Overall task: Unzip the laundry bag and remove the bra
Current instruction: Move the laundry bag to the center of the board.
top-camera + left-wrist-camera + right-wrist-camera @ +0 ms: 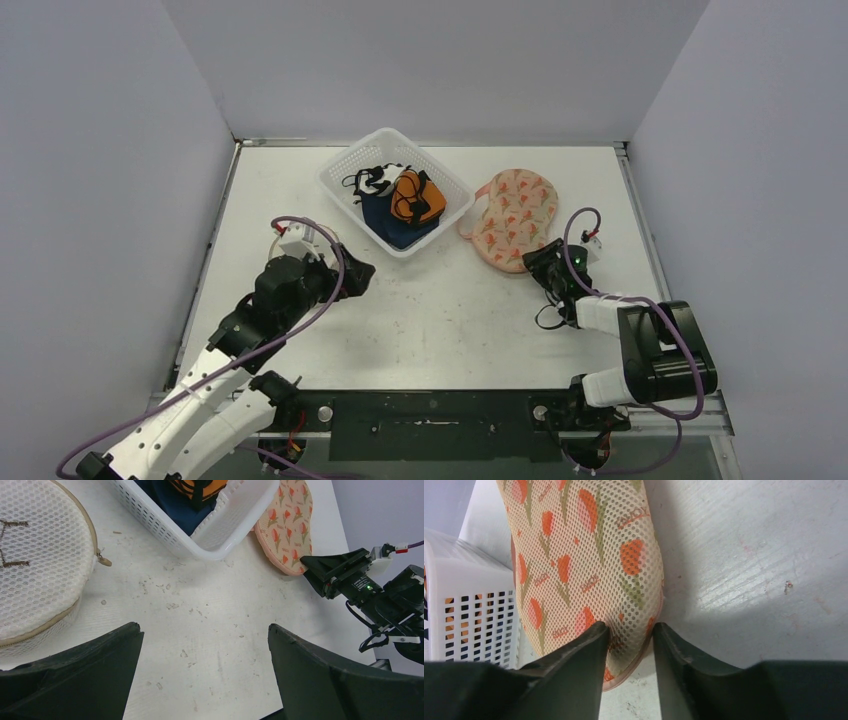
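Nearest: right end effector (630, 630) narrow, pinching near tip of floral laundry bag (589, 555). Bag on bench (440, 320), right side, beside basket (340, 170); long axis near-to-far, running away from that arm. Well apart, left end effector (205, 630) wide, empty.

The floral laundry bag (584, 555) is mesh cloth, basket (220, 550) smooth plastic, table (215, 630) matt, scuffed.
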